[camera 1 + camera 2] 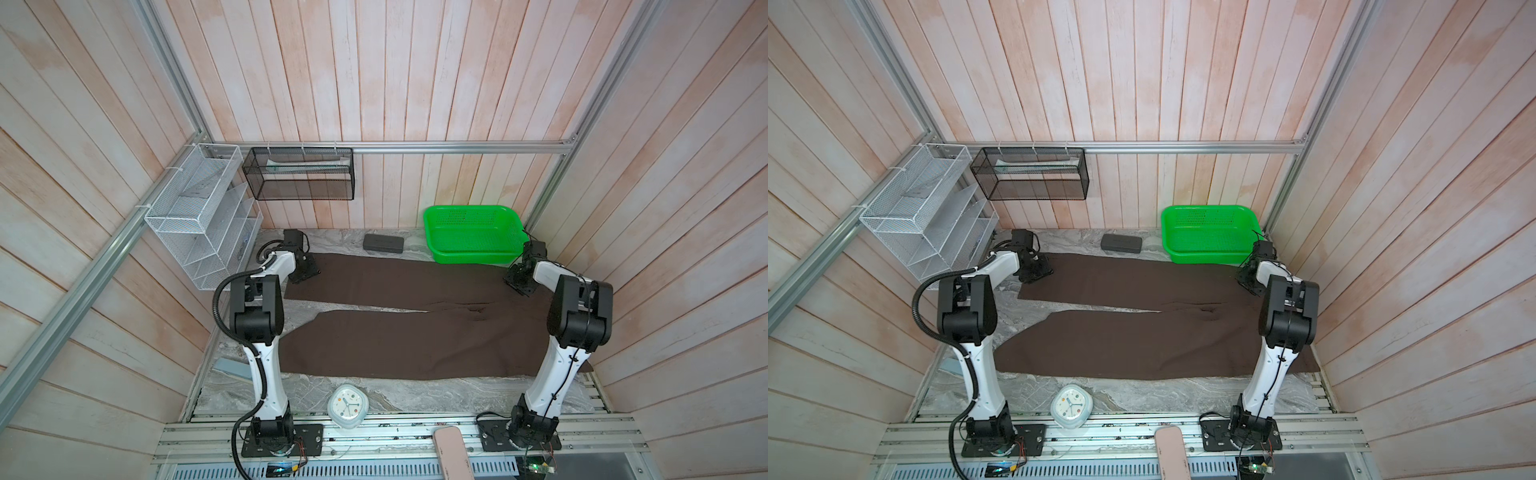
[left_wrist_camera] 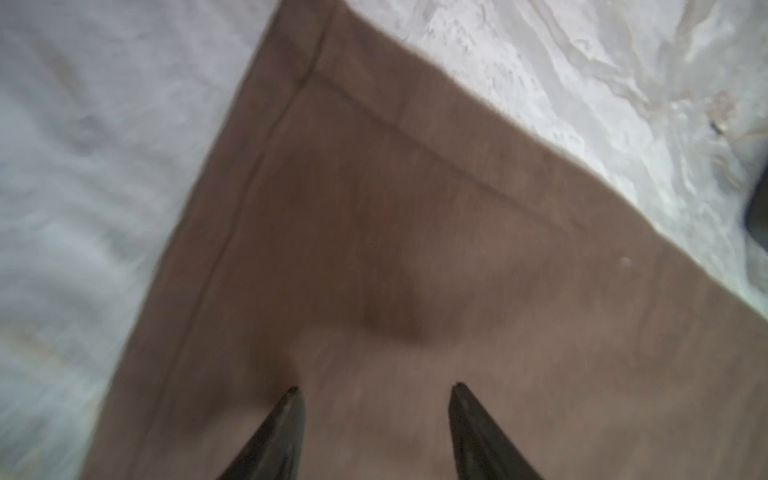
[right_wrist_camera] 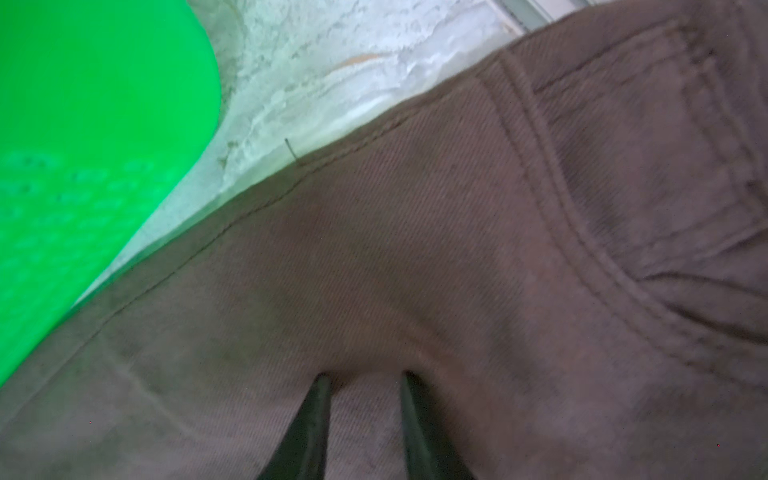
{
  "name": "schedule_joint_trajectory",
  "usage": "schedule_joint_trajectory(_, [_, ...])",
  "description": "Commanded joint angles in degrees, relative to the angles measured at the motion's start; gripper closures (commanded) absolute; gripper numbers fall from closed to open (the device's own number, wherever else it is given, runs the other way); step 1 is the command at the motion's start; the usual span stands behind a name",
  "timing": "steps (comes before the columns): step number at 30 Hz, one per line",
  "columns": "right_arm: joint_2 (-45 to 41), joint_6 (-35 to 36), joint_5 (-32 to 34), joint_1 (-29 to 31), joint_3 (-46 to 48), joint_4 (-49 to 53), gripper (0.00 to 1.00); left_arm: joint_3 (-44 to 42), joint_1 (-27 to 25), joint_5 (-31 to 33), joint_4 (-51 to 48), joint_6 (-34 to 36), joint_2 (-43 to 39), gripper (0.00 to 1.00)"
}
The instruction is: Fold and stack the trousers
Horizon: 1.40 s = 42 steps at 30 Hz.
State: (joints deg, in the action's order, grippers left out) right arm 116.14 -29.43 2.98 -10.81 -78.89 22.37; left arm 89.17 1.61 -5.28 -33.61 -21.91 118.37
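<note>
**A:** Brown cloth, matte and soft. We see the trousers [image 1: 415, 345] spread flat over most of the tabletop [image 1: 415, 395]. The waist is at its right edge and both wide legs run toward its left edge, with a thin wedge of marbled grey surface showing between them.

**B:** And where do our grippers stand to them?

**A:** Our left gripper [image 2: 376, 388] is over the hem corner of the far leg, near the tabletop's far left corner. Its dark tapered fingers [image 2: 282, 436] stand well apart with nothing between them. The cloth lies just beneath, with a small pucker ahead of the tips and a stitched line along both edges of the corner.

**B:** The right one?

**A:** Our right gripper [image 3: 363, 374] is over the waist's far corner, near the tabletop's far right corner and just beside the green basket [image 3: 83, 166]. Its fingers stand a narrow gap apart and the cloth rises in a small ridge at their tips. We cannot tell whether a fold is nipped. We make out diagonal twill ribs there and a curved double-stitched pocket seam.

**B:** Anything else along the far edge?

**A:** A small dark grey rectangular case [image 1: 383, 242], just beyond the far leg. The basket is perforated glossy plastic with rounded corners.
</note>
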Motion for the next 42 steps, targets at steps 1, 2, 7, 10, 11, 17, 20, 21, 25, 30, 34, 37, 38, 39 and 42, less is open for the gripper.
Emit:
schedule_joint_trajectory(1, [-6.0, 0.4, 1.7, 2.8, 2.0, 5.5, 0.61, -5.1, 0.5, 3.1, -1.2, 0.4, -14.6, 0.36])
schedule_joint_trajectory(2, [-7.5, 0.3, 1.8, 3.5, 2.3, 6.1, 0.58, -7.1, 0.7, 3.7, -1.8, 0.4, -16.9, 0.32])
schedule_joint_trajectory(7, [-15.2, -1.0, 1.4, 8.8, 6.7, 7.1, 0.53, -20.3, 1.7, 2.4, -4.9, 0.1, -27.1, 0.27])
schedule_joint_trajectory(10, [-18.6, -1.6, 1.0, 12.2, 10.0, 7.0, 0.53, -27.5, 2.4, 0.5, -5.2, -0.4, -28.5, 0.25])
schedule_joint_trajectory(11, [-19.5, -1.7, 0.6, 12.8, 10.8, 7.0, 0.53, -29.1, 2.4, -0.2, -5.3, -0.4, -28.7, 0.25])
schedule_joint_trajectory(17, [-26.4, -2.1, 0.3, 17.3, 16.8, 6.8, 0.52, -37.3, 2.2, -2.4, -2.7, -0.7, -30.9, 0.23])
schedule_joint_trajectory(20, [-29.0, -1.9, 0.3, 18.9, 19.0, 7.1, 0.52, -39.5, 2.0, -3.1, -1.0, -0.7, -29.4, 0.22])
schedule_joint_trajectory(21, [-29.8, -1.9, 0.1, 19.1, 19.7, 7.0, 0.52, -39.7, 1.6, -3.1, -0.7, -0.6, -28.7, 0.23])
schedule_joint_trajectory(25, [-32.4, -1.8, -0.1, 20.1, 21.7, 7.1, 0.52, -40.5, -1.4, -3.5, 0.3, -1.4, -27.8, 0.29])
schedule_joint_trajectory(30, [-34.4, -1.2, -0.3, 20.2, 22.9, 7.0, 0.52, -41.3, -4.7, -1.8, -2.3, -2.1, -31.1, 0.74])
schedule_joint_trajectory(34, [-35.4, -0.9, -0.6, 20.2, 23.3, 7.0, 0.52, -40.9, -7.1, 1.0, -7.6, -3.4, -38.8, 1.0])
schedule_joint_trajectory(37, [-36.0, -0.7, -1.0, 20.2, 23.4, 7.0, 0.52, -38.7, -12.8, 3.4, -13.2, -6.7, -45.2, 1.0])
schedule_joint_trajectory(38, [-36.2, -0.7, -1.1, 20.2, 23.4, 7.0, 0.52, -37.9, -15.3, 4.4, -14.9, -8.2, -46.7, 1.0])
schedule_joint_trajectory(39, [-36.5, -0.8, -1.3, 20.2, 23.5, 6.9, 0.52, -37.2, -18.4, 5.2, -16.4, -10.2, -47.9, 1.0])
schedule_joint_trajectory(42, [-37.3, -1.0, -1.7, 20.3, 24.1, 6.5, 0.52, -37.7, -26.9, 5.5, -17.9, -16.7, -49.6, 1.0])
